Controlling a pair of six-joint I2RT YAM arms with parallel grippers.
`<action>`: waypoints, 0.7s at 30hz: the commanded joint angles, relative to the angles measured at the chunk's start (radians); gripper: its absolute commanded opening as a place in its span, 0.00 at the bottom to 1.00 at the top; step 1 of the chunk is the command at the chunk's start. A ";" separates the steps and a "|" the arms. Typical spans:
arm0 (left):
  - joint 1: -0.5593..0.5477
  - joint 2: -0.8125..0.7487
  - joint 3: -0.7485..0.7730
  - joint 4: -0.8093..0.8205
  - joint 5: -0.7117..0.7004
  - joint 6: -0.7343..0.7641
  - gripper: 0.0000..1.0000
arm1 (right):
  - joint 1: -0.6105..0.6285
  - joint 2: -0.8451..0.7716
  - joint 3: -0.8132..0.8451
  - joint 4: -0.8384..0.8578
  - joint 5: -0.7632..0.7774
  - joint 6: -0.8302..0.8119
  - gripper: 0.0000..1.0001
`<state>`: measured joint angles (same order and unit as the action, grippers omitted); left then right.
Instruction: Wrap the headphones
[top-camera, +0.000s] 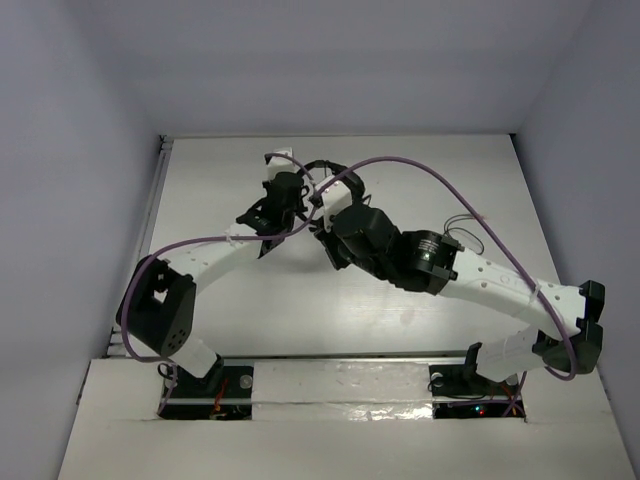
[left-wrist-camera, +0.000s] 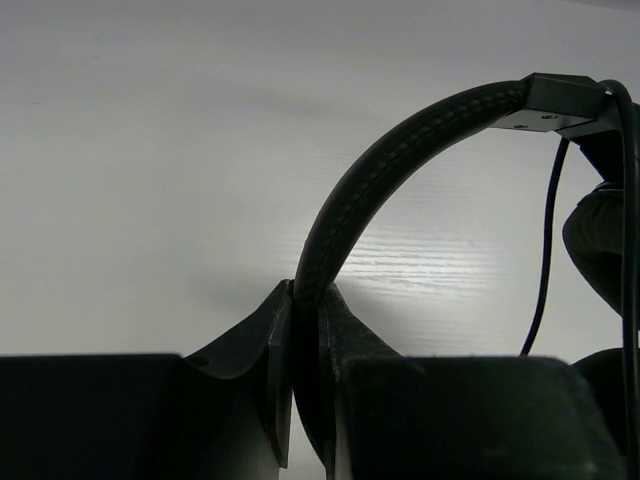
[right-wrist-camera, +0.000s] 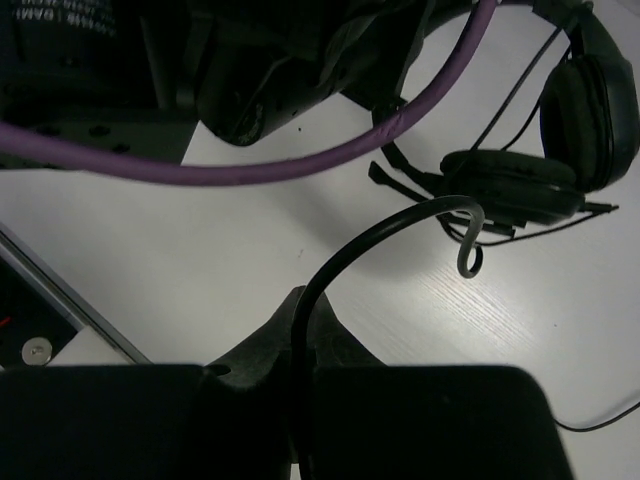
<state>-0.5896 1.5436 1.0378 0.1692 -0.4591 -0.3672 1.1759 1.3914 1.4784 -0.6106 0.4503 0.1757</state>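
Observation:
The black headphones (top-camera: 338, 172) are held up above the table's far middle. My left gripper (top-camera: 302, 203) is shut on their padded headband (left-wrist-camera: 400, 150), which rises from between the fingers (left-wrist-camera: 305, 330) and arcs to the right. One earcup (left-wrist-camera: 600, 235) and a thin cable (left-wrist-camera: 545, 250) hang at the right edge of the left wrist view. My right gripper (top-camera: 325, 232) is just right of the left one and shut on the headphones' black cable (right-wrist-camera: 380, 235). The cable curves up from the jaws (right-wrist-camera: 303, 325) to a grey hooked end (right-wrist-camera: 468, 255). Both earcups (right-wrist-camera: 520, 180) lie beyond it.
Thick purple robot cables (top-camera: 440, 185) loop over both arms; one crosses the right wrist view (right-wrist-camera: 300, 168). The left arm's black body (right-wrist-camera: 270, 70) sits close beside my right gripper. Thin black cable (top-camera: 468, 222) trails by the right arm. Grey walls enclose the table (top-camera: 300, 300) on three sides.

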 joint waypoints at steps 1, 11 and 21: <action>-0.022 -0.007 -0.013 0.090 0.057 0.008 0.00 | -0.039 -0.026 0.049 0.087 -0.048 -0.039 0.00; -0.032 0.092 0.093 -0.003 0.253 -0.075 0.00 | -0.039 0.003 0.045 0.101 -0.353 -0.056 0.00; -0.032 0.063 -0.036 0.128 0.604 -0.087 0.00 | -0.084 -0.107 -0.003 0.244 -0.193 -0.105 0.00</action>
<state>-0.6205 1.6787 1.0554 0.1799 -0.0193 -0.4252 1.1225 1.3472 1.4841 -0.4927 0.1886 0.1024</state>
